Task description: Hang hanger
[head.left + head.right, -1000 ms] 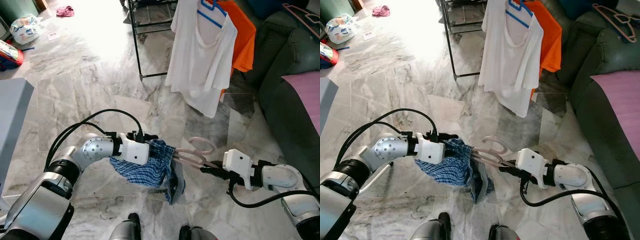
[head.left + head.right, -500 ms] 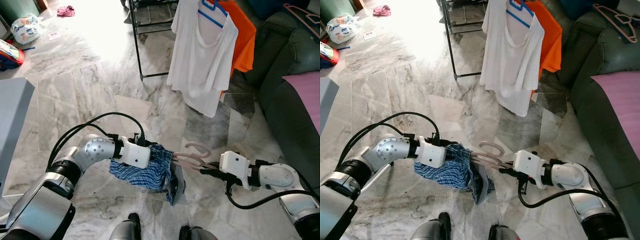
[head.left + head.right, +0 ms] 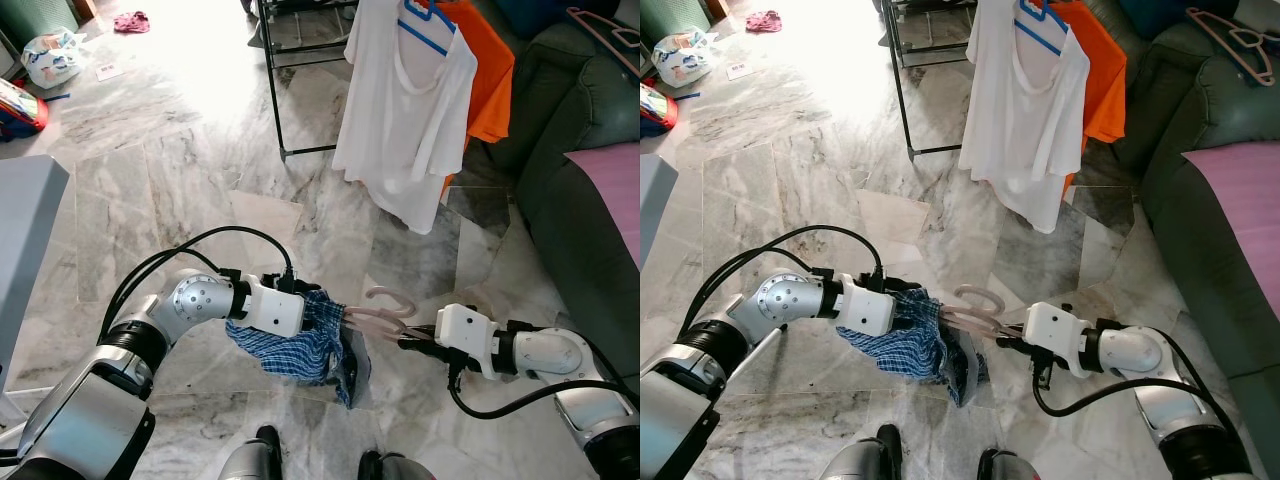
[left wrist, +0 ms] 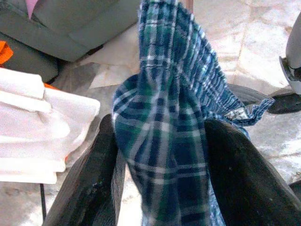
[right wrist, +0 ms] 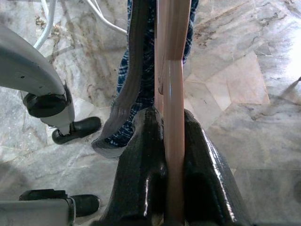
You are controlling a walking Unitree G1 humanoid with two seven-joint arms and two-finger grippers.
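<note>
A pale pink hanger is held low over the marble floor, its hook curling up between my two arms. My right gripper is shut on the hanger's arm, which runs between its black fingers in the right wrist view. A blue plaid garment hangs bunched from the hanger's other end. My left gripper is shut on that plaid cloth, which fills the gap between its fingers. A black clothes rack stands ahead.
A white shirt on a blue hanger and an orange shirt hang from the rack. A dark green sofa with a purple cloth runs along the right. A grey cabinet stands left. My feet are below.
The hanger's hook and both grippers are about where they were. The plaid cloth stays bunched on the hanger.
</note>
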